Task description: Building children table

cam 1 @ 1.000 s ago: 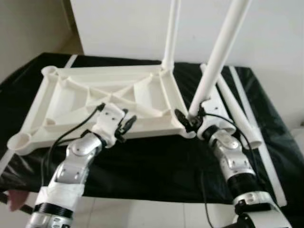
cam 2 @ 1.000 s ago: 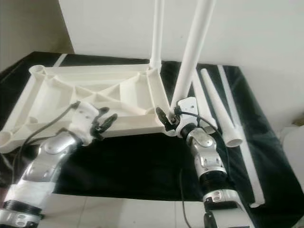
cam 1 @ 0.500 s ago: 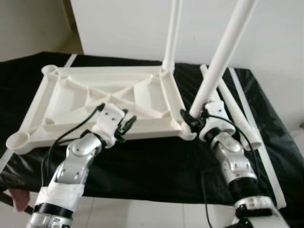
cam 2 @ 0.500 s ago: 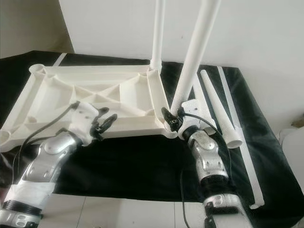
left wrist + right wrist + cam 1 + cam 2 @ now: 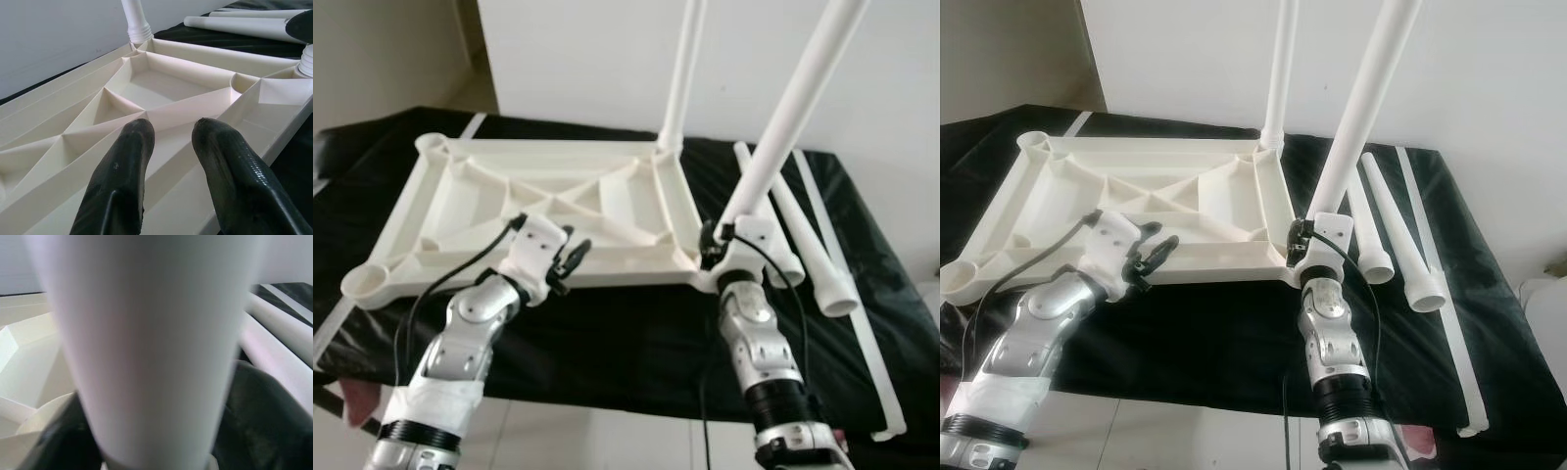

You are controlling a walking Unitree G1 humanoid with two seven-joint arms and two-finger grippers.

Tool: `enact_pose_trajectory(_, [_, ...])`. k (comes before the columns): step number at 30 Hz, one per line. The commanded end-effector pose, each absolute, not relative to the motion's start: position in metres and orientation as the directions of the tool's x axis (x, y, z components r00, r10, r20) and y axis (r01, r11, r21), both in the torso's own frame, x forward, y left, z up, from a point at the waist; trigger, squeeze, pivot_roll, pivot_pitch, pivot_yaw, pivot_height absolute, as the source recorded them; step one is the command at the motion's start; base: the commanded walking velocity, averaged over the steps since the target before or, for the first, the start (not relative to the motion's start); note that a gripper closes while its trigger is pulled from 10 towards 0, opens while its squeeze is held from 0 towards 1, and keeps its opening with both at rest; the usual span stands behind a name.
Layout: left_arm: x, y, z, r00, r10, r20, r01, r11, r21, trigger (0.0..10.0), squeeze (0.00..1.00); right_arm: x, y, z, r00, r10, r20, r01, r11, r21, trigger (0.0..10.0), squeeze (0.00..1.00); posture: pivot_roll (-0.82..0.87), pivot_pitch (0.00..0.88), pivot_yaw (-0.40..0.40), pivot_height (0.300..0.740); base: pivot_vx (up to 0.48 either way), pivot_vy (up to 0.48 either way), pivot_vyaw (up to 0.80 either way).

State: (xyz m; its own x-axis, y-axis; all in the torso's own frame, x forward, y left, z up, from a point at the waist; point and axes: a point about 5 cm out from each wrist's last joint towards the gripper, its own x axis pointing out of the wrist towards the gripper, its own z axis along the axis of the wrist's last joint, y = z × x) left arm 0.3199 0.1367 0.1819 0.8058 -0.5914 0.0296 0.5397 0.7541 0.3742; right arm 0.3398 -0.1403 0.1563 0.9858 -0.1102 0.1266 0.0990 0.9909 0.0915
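Mid-frame, the upturned white tabletop (image 5: 548, 196) lies on black cloth (image 5: 607, 333). The right gripper (image 5: 713, 247) clenches a tilted table leg (image 5: 783, 117) at its near right corner; the left gripper (image 5: 570, 262), fingers parted, hovers above the near edge.

Home rm: white wall (image 5: 587, 59), tiled floor (image 5: 607, 441)

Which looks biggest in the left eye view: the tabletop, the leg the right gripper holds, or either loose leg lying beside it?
1. Tabletop.
2. Held leg, in the right gripper; it runs out of frame, so likely longer.
3. The two loose legs look alike; I won't rank them.
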Motion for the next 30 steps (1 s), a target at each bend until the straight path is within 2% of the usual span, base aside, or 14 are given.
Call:
enact_pose_trajectory(1, [0.320, 0.141, 0.182, 0.827, -0.561, 0.035, 0.505, 0.770, 0.390, 10.0, 0.00, 0.337, -0.146, 0.153, 0.983, -0.134, 0.124, 0.122, 0.987, 0.100, 10.0, 1.00, 0.00, 0.065, -0.054, 0.740, 0.000, 0.000, 0.00])
enact_pose_trajectory(6, [0.320, 0.144, 0.184, 0.836, -0.548, 0.044, 0.489, 0.778, 0.393, 10.0, 0.00, 0.322, -0.150, 0.155, 0.975, -0.150, 0.163, 0.137, 0.987, 0.089, 10.0, 1.00, 0.00, 0.073, -0.051, 0.740, 0.000, 0.000, 0.00])
enact_pose_trajectory(7, [0.321, 0.145, 0.184, 0.840, -0.541, 0.048, 0.483, 0.785, 0.389, 10.0, 0.00, 0.317, -0.151, 0.154, 0.974, -0.144, 0.178, 0.130, 0.988, 0.090, 10.0, 0.00, 0.00, 0.078, -0.051, 0.740, 0.000, 0.000, 0.00])
enact_pose_trajectory(16, [0.326, 0.153, 0.190, 0.869, -0.487, 0.089, 0.432, 0.833, 0.345, 10.0, 0.00, 0.288, -0.147, 0.141, 0.971, -0.076, 0.226, 0.062, 0.996, 0.069, 10.0, 0.00, -0.01, 0.095, -0.043, 0.740, 0.000, 0.000, 0.00])
enact_pose_trajectory(17, [0.328, 0.156, 0.193, 0.875, -0.472, 0.108, 0.420, 0.850, 0.317, 10.0, 1.00, 0.284, -0.147, 0.137, 0.974, -0.072, 0.217, 0.059, 0.996, 0.067, 10.0, 0.00, -0.02, 0.100, -0.036, 0.740, 0.000, 0.000, 0.00])
enact_pose_trajectory(30, [0.330, 0.159, 0.205, 0.873, -0.457, 0.173, 0.385, 0.861, 0.333, 10.0, 1.00, 0.274, -0.148, 0.133, 0.978, -0.070, 0.194, 0.061, 0.997, 0.052, 10.0, 0.00, -0.04, 0.115, -0.020, 0.740, 0.000, 0.000, 0.00])
